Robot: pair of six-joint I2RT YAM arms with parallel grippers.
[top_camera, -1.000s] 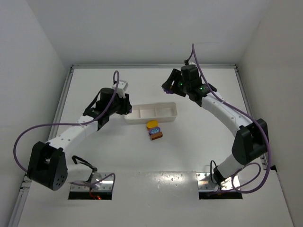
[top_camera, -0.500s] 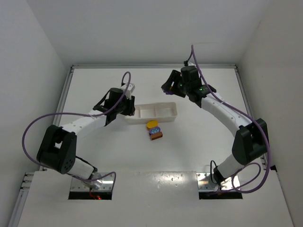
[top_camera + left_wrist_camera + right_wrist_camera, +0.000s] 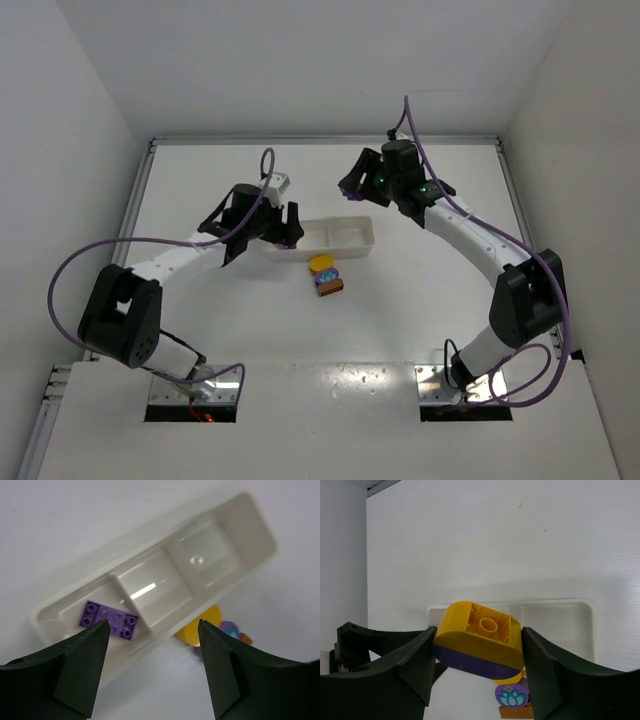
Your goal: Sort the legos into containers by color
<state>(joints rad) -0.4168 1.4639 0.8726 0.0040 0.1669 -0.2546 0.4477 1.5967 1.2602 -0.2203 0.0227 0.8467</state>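
Observation:
The white tray (image 3: 345, 246) lies mid-table with three compartments. A flat purple lego (image 3: 109, 620) rests in the left compartment of this tray (image 3: 150, 547). My left gripper (image 3: 289, 224) hovers over that end, and in its wrist view the left gripper (image 3: 152, 626) stands open with nothing between its jaws. My right gripper (image 3: 353, 187), behind the tray, is shut on a yellow-orange lego (image 3: 479, 635) with a purple underside. In front of the tray sit a yellow lego (image 3: 322, 263), a purple one (image 3: 328, 276) and a brown one (image 3: 331, 287), close together.
The tray's middle (image 3: 152, 587) and right (image 3: 207, 557) compartments hold nothing. White walls enclose the table on the left, back and right. The left arm (image 3: 370, 642) shows dark at the left of the right wrist view.
My left gripper has moved right over the tray's left end and opened its jaws. The right arm and the legos in front of the tray have stayed put.

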